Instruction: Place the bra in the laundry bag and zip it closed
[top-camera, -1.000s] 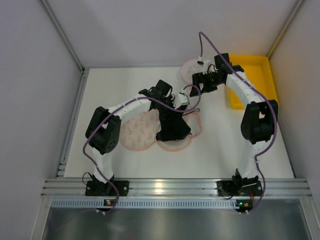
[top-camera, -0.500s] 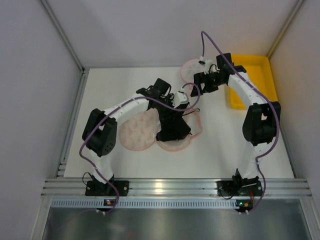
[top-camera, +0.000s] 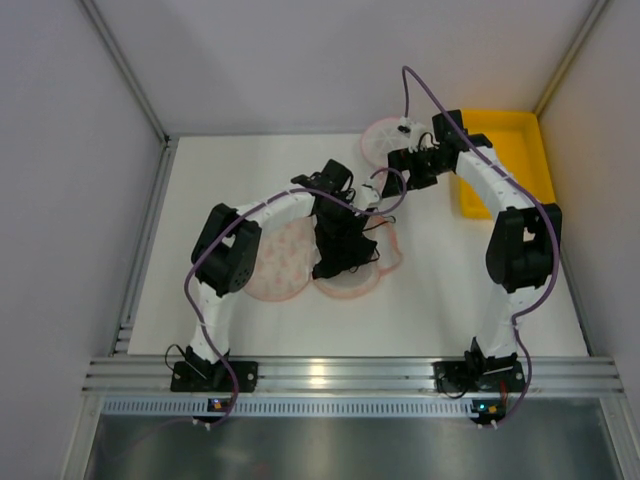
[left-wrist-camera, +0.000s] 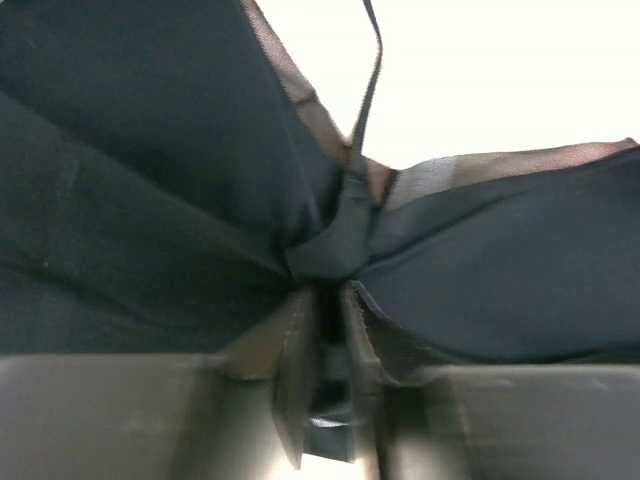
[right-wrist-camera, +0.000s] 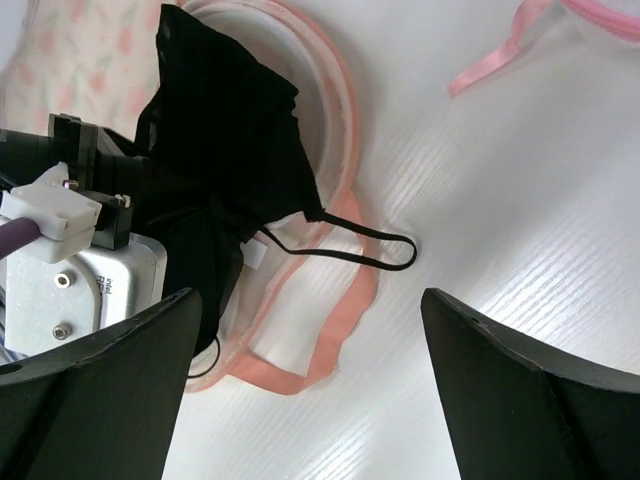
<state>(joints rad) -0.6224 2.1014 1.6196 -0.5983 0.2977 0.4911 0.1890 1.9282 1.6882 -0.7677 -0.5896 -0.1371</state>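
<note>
The black bra hangs bunched over the open half of the laundry bag. The bag's speckled closed dome lies to its left. My left gripper is shut on the bra's middle. In the left wrist view the dark fabric fills the frame, pinched between my fingers. My right gripper is open and empty, above the table behind the bag. Its view shows the bra, a thin strap loop lying on the table and the bag's pink rim.
A small white mesh disc with a pink rim lies at the back; its pink cord trails on the table. A yellow tray stands at the back right. Grey walls enclose the table on three sides.
My left arm's elbow has swung right and inward. The bra has drawn into a narrower bunch over the bag's open half. My right arm has hardly moved.
</note>
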